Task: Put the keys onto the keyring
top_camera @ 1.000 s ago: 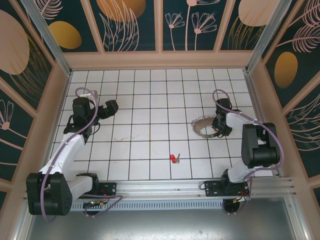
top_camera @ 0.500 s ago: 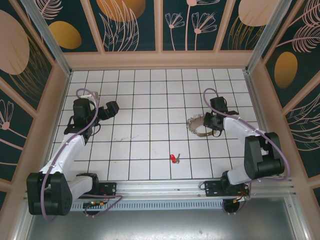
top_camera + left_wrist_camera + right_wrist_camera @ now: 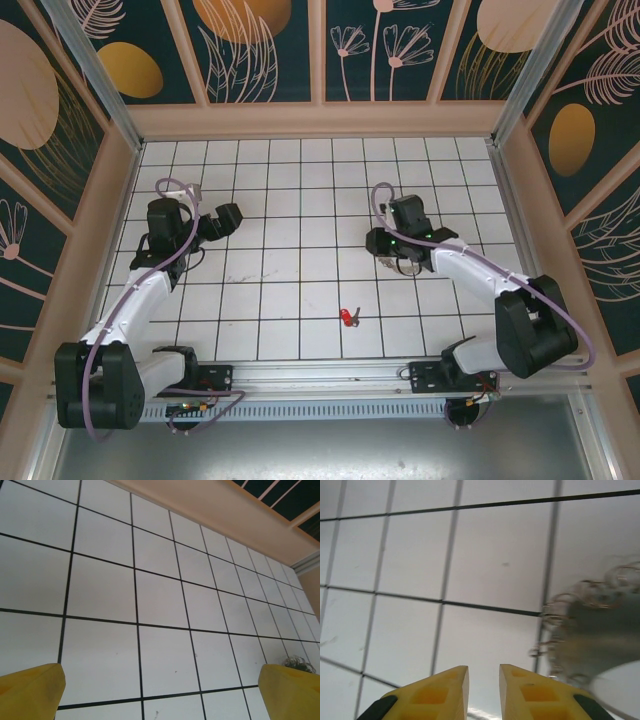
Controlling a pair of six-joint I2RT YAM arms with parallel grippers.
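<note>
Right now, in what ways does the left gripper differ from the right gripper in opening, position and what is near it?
The left gripper stands wide open, while the right gripper's yellow fingers are nearly together. The left gripper hovers over bare tiles at the table's left side; the right gripper is near the middle, at the keyring. The keyring lies just beside the right gripper's fingers but far from the left gripper. Both have yellow fingers, and nothing shows between either pair.

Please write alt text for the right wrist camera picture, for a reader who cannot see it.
Two yellow plastic fingertips of the right gripper rise from the bottom edge with a narrow gap between them and nothing in it. To their right, blurred, hangs the thin grey metal keyring fringed with small silvery links, above the white tiled floor with black grid lines.
</note>
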